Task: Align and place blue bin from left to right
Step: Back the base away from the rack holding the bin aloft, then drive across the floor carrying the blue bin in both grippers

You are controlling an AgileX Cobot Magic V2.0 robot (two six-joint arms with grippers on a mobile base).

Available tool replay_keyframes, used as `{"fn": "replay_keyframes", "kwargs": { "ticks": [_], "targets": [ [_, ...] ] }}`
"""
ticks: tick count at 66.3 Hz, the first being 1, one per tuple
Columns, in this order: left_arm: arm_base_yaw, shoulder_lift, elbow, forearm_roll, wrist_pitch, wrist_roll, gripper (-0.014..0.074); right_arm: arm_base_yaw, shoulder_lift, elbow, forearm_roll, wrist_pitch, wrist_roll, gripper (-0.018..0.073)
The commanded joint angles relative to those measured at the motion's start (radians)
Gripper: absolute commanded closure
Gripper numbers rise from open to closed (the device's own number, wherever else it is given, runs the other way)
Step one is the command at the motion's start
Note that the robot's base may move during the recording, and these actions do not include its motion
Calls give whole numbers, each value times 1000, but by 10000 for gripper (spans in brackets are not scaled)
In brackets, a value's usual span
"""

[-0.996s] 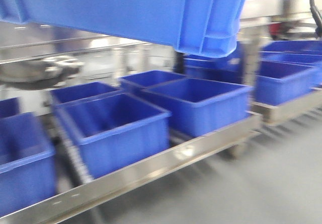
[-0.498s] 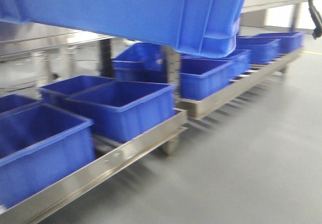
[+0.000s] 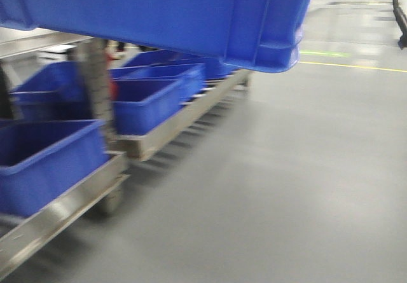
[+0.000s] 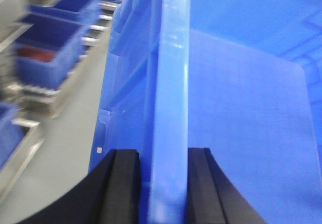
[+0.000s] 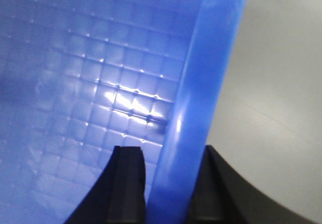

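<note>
Two tools (image 4: 162,158) (image 5: 168,156), each astride blue bin (image 3: 159,9) rim

Clear floor (image 3: 286,181) on the right; rack (image 3: 76,199) of tubs (image 3: 146,102) on the left.
The grey floor lay bare from the centre to the right edge. The steel rack ran back along the left, its lower level packed with tubs, an upright post (image 3: 95,86) among them. The bin (image 3: 159,9) hung across the top, closing off the space overhead; a black cable (image 3: 400,16) drooped at the upper right edge. The bin's rim filled the gap of the left end effector (image 4: 162,183) and of the right end effector (image 5: 166,183).
</note>
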Motion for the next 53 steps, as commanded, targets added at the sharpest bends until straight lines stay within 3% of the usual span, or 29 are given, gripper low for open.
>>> {"fn": "replay_keyframes", "kwargs": {
  "ticks": [1,53],
  "targets": [
    [-11,-23,-22,-76,-181,-9,708,7,-19,-15,26,-76,-32,627],
    [-11,-23,-22,-76,-181,-9,708,7,-19,-15,26,-76,-32,627]
  ]
}}
